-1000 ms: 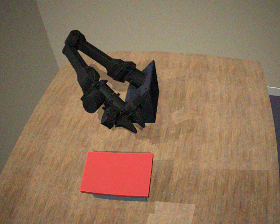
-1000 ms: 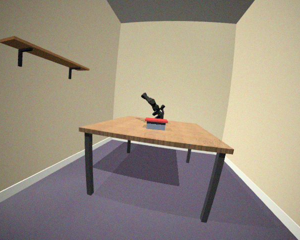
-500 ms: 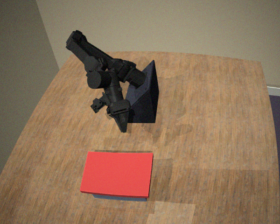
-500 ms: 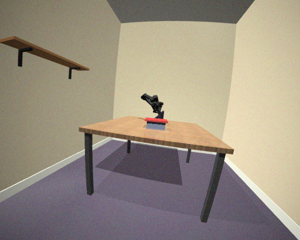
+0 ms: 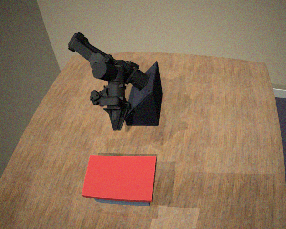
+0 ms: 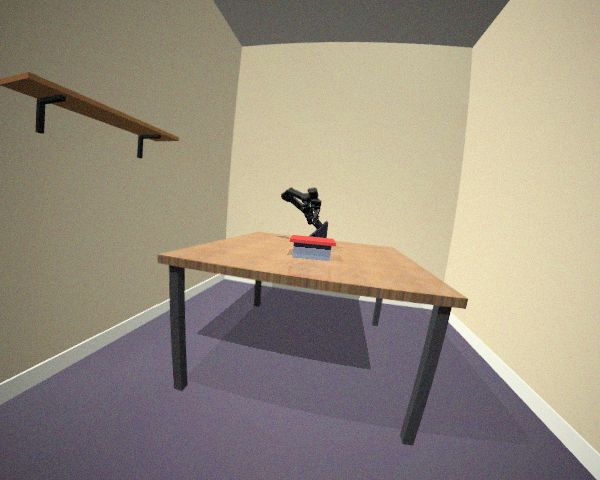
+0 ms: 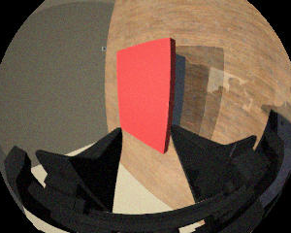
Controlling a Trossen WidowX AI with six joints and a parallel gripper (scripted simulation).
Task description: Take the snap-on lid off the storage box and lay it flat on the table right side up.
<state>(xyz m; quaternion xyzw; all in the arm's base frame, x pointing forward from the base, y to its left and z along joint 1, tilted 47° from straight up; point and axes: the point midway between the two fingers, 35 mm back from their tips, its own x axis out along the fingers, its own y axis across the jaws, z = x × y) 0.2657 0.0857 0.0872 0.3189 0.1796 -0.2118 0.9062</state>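
Observation:
A flat red lid [image 5: 119,177] [image 6: 313,240] [image 7: 145,94] sits on top of the storage box and overhangs its sides. The blue-grey storage box [image 5: 122,202] [image 6: 311,252] [image 7: 180,92] stands on the wooden table [image 5: 219,148] [image 6: 269,258] [image 7: 199,24], mostly hidden under the lid in the top view. My gripper [image 5: 117,129] [image 7: 145,130] is open about halfway and empty, in the air behind the box on the arm's side. In the wrist view the lid shows beyond and between the two fingertips, with space around it. In the exterior view the fingers are too small to make out.
The arm's dark wedge-shaped base [image 5: 148,106] [image 6: 321,230] stands on the table behind and to the right of the gripper in the top view. A wooden wall shelf [image 6: 93,111] hangs on the left wall, away from the table.

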